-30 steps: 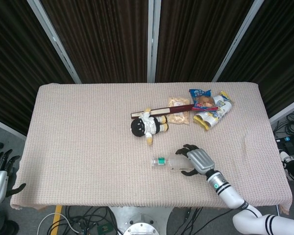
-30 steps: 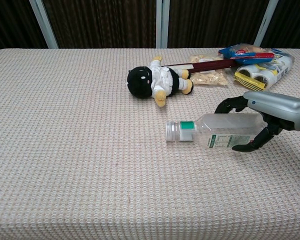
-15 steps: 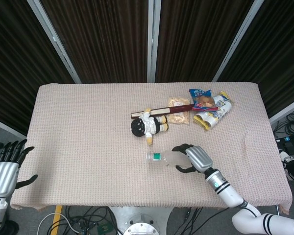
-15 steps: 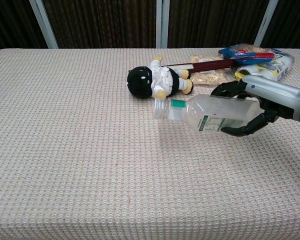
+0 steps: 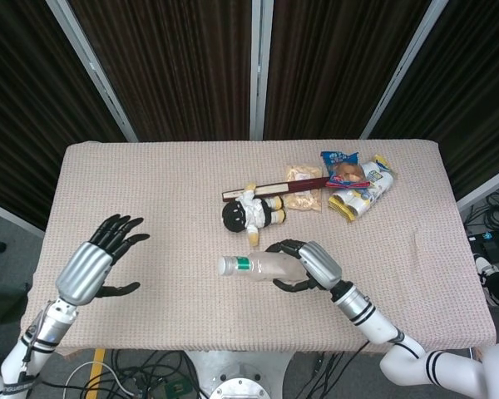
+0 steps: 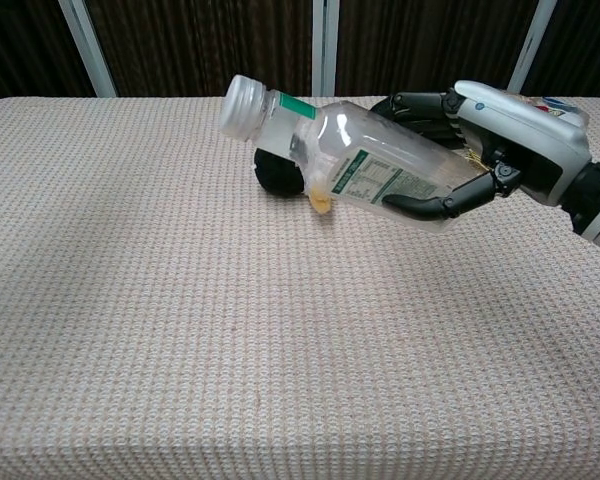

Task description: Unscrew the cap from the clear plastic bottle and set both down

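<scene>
Gripping capped bottle [image 6: 360, 160], right hand [image 6: 500, 140]

left hand [image 5: 96, 266]: raised, fingers spread | right hand [image 6: 500, 140]: gripping, lifted

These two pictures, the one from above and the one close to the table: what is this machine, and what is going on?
It is a robot with two arms, each ending in a mechanical hand. The head view looks down from above; the chest view looks across the table from lower down. The right hand holds a clear plastic bottle off the cloth, lying nearly sideways, its white cap on. The left hand is open, fingers spread, holding nothing. On the table lie a small doll, a dark red stick and some snack packets.
</scene>
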Robot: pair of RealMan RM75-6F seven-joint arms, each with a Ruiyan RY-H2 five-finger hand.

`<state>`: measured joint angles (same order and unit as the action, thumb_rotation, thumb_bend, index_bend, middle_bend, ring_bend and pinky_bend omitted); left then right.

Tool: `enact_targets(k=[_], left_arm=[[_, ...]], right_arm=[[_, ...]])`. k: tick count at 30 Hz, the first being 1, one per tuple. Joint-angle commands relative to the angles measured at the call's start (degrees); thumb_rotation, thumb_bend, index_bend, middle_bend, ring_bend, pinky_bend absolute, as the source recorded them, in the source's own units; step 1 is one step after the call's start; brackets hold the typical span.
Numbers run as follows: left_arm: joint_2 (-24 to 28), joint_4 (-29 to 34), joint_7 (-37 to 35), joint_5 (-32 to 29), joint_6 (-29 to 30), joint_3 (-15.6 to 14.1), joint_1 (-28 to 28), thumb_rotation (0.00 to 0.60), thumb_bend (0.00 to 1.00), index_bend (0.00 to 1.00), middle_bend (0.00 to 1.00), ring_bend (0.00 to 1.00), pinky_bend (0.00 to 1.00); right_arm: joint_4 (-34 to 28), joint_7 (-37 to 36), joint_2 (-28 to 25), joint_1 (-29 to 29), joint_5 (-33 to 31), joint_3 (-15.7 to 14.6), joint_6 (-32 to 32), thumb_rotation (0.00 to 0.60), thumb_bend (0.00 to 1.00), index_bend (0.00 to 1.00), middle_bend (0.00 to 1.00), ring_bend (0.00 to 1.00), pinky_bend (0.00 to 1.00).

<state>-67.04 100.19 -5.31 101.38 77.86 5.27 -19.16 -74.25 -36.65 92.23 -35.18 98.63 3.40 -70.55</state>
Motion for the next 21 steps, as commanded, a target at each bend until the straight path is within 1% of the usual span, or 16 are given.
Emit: enact_targets(k=[1, 10, 15, 21], left_arm=[[-2.1, 1.0, -0.4, 0.1, -1.3, 1.1, -2.2, 0.6, 0.11, 0.18, 0.04, 0.02, 0.0], [-8.5, -0.5, 2.9, -0.4, -1.4, 3.2, -6.0, 0.6, 0.11, 0.14, 0.04, 0.02, 0.0], [-10.7, -0.7, 3.7, -0.6, -1.6, 3.2, -7.3, 0.6, 0.11, 0.14, 0.04, 0.02, 0.0], [-12.8, -1.3, 2.4, -0.3, -1.4, 2.8, -8.8, 0.6, 0.11, 0.14, 0.04, 0.02, 0.0]], right_arm=[[0.2, -0.4, 0.8, -0.7, -0.3, 0.2, 0.3, 0.6, 0.43, 0.54, 0.47, 0.33, 0.45], [0.1, -1.4, 2.5, -3.2, -1.2, 0.8, 1.7, 0.6, 0.47, 0.55, 0.48, 0.33, 0.45], [-0.3, -1.4, 2.9, -4.0, -1.8, 1.1, 2.0, 0.6, 0.5, 0.55, 0.48, 0.33, 0.45], [-0.9, -0.8, 3.0, -4.5, -2.8, 1.1, 2.4, 0.6, 0.51, 0.55, 0.48, 0.33, 0.45]])
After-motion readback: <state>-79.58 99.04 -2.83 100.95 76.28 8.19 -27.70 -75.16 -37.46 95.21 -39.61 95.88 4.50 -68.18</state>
